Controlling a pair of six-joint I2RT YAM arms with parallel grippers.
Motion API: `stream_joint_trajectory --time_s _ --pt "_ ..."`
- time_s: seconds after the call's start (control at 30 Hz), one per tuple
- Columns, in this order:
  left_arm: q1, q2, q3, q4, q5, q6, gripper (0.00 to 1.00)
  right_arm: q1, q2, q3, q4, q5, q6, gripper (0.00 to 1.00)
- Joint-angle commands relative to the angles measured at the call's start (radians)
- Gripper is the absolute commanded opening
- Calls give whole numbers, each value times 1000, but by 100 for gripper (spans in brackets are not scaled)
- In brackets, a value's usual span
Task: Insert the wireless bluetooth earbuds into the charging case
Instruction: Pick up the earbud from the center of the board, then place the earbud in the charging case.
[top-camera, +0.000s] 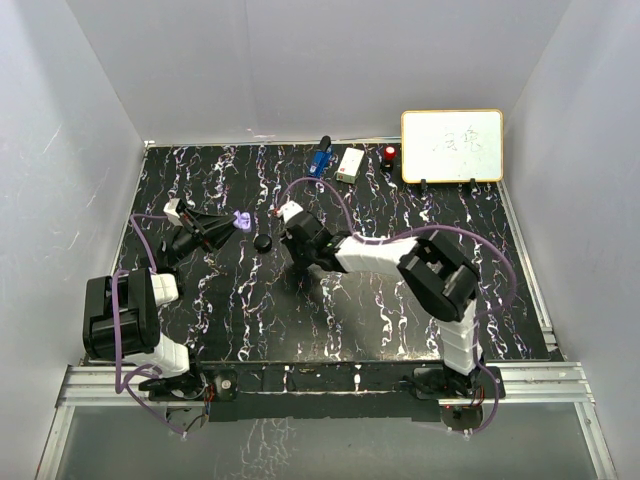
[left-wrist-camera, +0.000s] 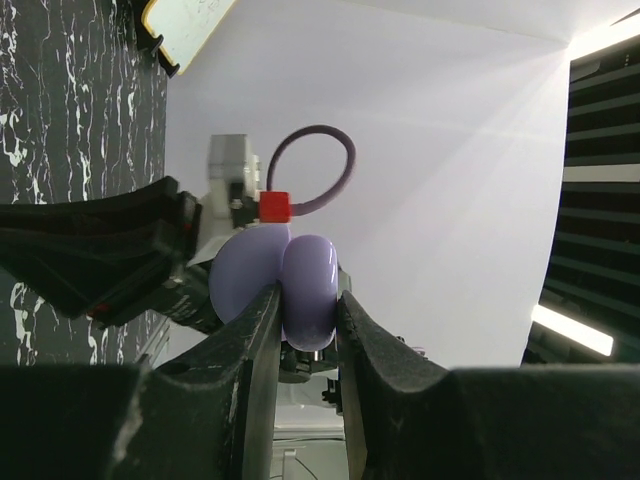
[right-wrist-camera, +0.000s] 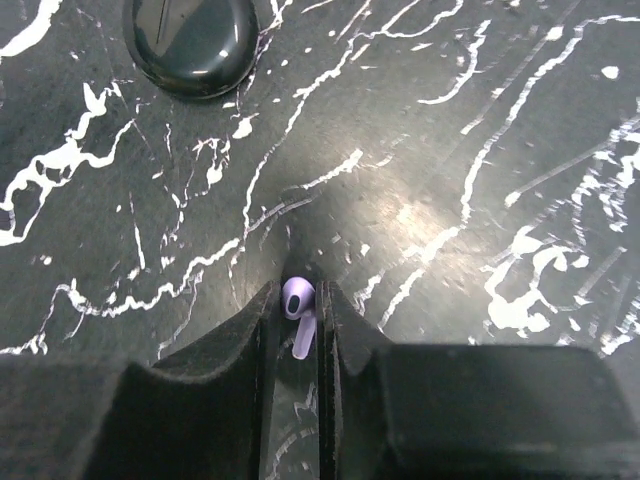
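Pinching lavender earbud (right-wrist-camera: 297, 300) between right gripper (right-wrist-camera: 299, 290) fingers, low over the table (right-wrist-camera: 480, 150). Bare tabletop ahead and to both sides; black puck (right-wrist-camera: 195, 40) well apart, ahead-left. Left gripper (left-wrist-camera: 307, 297) clamped on lavender charging case (left-wrist-camera: 250, 275), white wall behind.

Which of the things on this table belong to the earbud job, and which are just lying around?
Part of the job:
- lavender earbud, pinched in the right gripper
- lavender case, held by the left gripper

Lying about:
- black puck
- blue gadget
- white box
- red object
- whiteboard
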Motion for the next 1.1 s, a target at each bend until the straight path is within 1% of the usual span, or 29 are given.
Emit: stream_joint_trajectory --time_s 0.0,0.2,0.37,0.5,0.6,0.73,1.07 --pt "3 -55 -5 88 30 24 0 -54 -197 -85 196 -67 19 14" --pt "-26 -71 3 36 23 50 0 -103 -370 -244 417 -150 22 13" --pt "-101 -59 26 -1 -9 79 0 -149 -474 -363 596 -242 44 13" --pt "-174 -25 42 17 -47 73 0 -192 -527 -431 715 -323 75 13" --pt "-214 10 54 59 -68 51 0 -216 -555 -493 830 -379 102 13" --pt "-241 49 61 119 -89 15 0 -229 -574 -561 978 -422 112 12" --pt "-307 71 95 91 -127 19 0 -229 -522 -632 1269 -537 111 9"
